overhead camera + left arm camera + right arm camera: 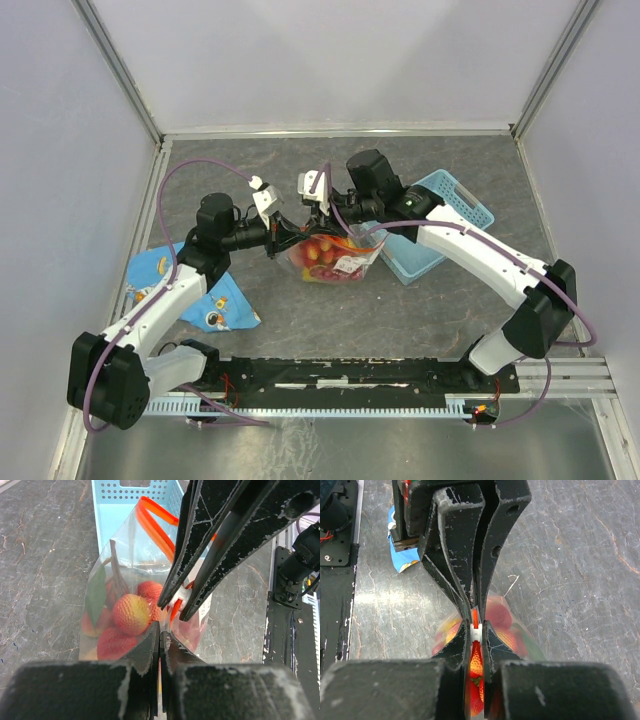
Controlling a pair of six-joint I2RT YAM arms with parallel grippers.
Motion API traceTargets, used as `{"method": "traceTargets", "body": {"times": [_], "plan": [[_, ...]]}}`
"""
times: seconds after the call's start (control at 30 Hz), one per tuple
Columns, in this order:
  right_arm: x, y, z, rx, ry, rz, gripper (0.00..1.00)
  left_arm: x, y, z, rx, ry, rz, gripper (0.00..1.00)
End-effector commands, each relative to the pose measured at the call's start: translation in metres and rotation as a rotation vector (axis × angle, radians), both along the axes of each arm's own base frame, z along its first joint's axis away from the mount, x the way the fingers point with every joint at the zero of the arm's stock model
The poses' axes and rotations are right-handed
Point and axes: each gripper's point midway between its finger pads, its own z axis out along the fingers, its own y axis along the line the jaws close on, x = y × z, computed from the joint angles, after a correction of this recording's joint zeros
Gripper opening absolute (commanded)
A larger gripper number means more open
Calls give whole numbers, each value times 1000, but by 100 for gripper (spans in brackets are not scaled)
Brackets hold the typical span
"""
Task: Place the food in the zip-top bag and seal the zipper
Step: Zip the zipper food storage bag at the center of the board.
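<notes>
The clear zip-top bag [336,258] stands mid-table, held up by both grippers, with the food inside: red and orange-yellow toy fruits [130,613]. My left gripper [281,236] is shut on the bag's near end at the mouth [160,632]. My right gripper [322,217] is shut on the white slider tab [476,630] of the orange-red zipper [156,526], a short way from the left fingers. Past the slider the strip bows open in a loop. In the right wrist view the left gripper's fingers [455,555] face mine closely.
A light-blue plastic basket [445,205] stands right behind the bag, at its far right. A blue patterned cloth [215,305] lies at the left beside the left arm. A black rail [350,375] runs along the near edge.
</notes>
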Motion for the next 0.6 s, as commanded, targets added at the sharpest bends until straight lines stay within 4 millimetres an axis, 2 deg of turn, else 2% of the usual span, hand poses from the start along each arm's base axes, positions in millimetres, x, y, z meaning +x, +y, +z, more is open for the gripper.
{"method": "traceTargets", "body": {"times": [0.0,0.27,0.4,0.57], "plan": [[2,-14,20,8,-49,-27,3,6,0,38,-36,-141,4,3],[0,-5,37,70,-31,-20,2,0,0,42,-43,-164,-19,43],[-3,-2,43,90,-19,2,2,-2,-3,44,-58,-173,-43,48],[-8,1,49,111,-11,27,2,0,-7,41,-61,-143,-63,48]]}}
